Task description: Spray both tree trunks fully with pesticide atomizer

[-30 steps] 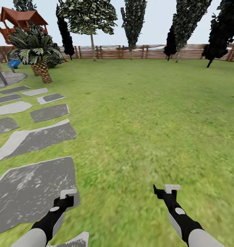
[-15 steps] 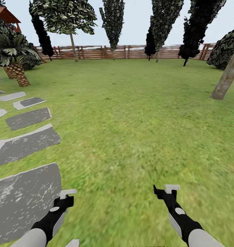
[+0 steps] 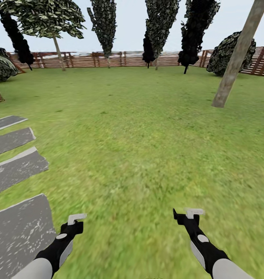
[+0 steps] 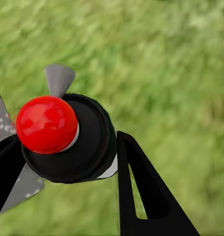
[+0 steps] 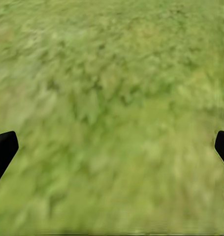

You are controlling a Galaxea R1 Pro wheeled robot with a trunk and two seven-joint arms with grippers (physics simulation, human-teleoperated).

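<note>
While lawn [image 5: 112, 98] under right wrist, leaning tree trunk [image 3: 237, 54] ahead at far right.

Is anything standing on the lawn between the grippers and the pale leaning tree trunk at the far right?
Nothing visible: open grass runs from the left gripper and right gripper to the trunk.
</note>
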